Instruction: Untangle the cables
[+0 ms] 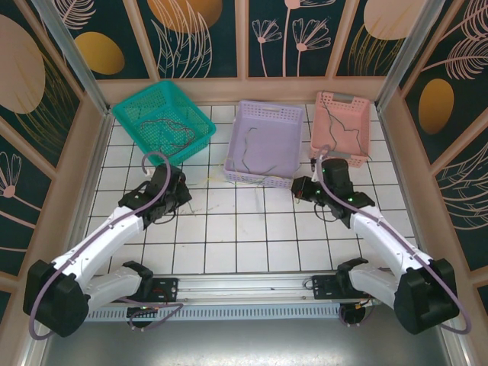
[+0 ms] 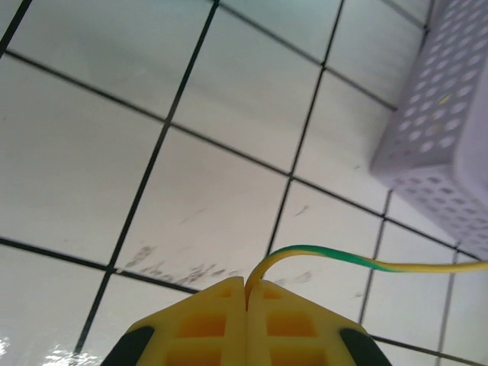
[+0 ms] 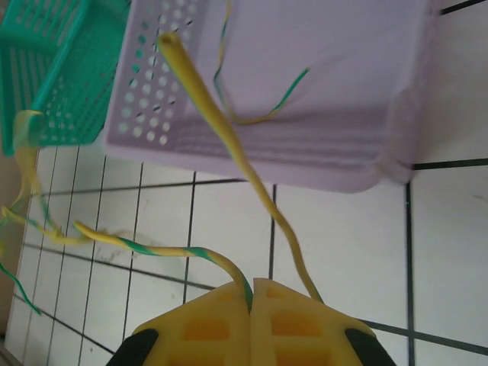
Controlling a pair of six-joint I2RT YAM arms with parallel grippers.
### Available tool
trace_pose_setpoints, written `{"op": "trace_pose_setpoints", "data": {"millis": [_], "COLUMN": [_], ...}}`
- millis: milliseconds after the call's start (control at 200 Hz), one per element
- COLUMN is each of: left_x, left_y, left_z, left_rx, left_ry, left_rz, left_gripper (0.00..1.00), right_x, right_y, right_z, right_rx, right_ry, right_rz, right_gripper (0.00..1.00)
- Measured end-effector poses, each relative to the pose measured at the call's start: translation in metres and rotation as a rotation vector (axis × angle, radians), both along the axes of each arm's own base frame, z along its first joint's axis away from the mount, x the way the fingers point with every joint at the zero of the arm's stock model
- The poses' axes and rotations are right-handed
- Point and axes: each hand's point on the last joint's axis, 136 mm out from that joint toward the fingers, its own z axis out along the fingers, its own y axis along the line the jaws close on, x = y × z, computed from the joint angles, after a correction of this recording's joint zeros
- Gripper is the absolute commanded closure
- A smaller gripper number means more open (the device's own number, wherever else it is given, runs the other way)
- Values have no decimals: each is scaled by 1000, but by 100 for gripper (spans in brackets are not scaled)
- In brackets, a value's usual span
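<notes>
Three baskets line the far side of the white tiled surface (image 1: 252, 229): a green basket (image 1: 130, 114) at 11 o'clock, a lilac basket (image 1: 271, 107) at 12 and a pink basket (image 1: 343, 97) at 1, each with thin cables (image 1: 171, 131) lying loose inside. Just in front of the green basket, the left fingers (image 2: 229, 293) are pressed together on a yellow-green cable (image 2: 335, 259), which arches out of the seam and runs off toward 3 o'clock, near the lilac basket's corner. In front of the gap between the lilac and pink baskets, the right fingers (image 3: 238, 296) pinch a striped cable (image 3: 175, 250) that trails toward 9 o'clock. Beside them a plain yellow cable (image 3: 221, 130) climbs toward 11 o'clock across the lilac basket's perforated wall.
</notes>
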Motion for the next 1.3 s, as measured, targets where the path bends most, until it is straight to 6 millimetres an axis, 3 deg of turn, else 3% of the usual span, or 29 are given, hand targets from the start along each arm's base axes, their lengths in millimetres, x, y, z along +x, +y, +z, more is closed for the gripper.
{"op": "trace_pose_setpoints", "data": {"millis": [145, 285, 525, 686, 741, 811, 1006, 1161, 1301], "left_x": [-7, -8, -5, 1, 6, 16, 50, 63, 64], "left_y": [16, 23, 21, 8, 3, -5, -43, -99, -164], "left_z": [-14, -17, -20, -21, -12, 6, 86, 142, 156], "left_rx": [66, 101, 116, 82, 60, 22, -156, -372, -491], "left_ry": [35, 40, 44, 44, 24, -18, -223, -391, -426], "left_rz": [39, 56, 37, -8, -24, -28, -101, -298, -509], "left_gripper": [100, 100, 100, 68, 58, 53, 44, 46, 46], "right_x": [21, 40, 59, 60, 59, 56, 50, 57, 65], "right_y": [-39, -64, -72, -63, -57, -46, -15, 8, 26], "right_z": [17, 47, 108, 119, 121, 122, 111, 110, 117], "right_rx": [39, 71, 109, 116, 111, 99, 67, 92, 146], "right_ry": [18, -24, -169, -221, -236, -256, -249, -177, -111], "right_rz": [-184, -289, -313, -248, -214, -156, -17, 54, 92], "right_gripper": [100, 100, 100, 100, 100, 100, 100, 100, 100]}}
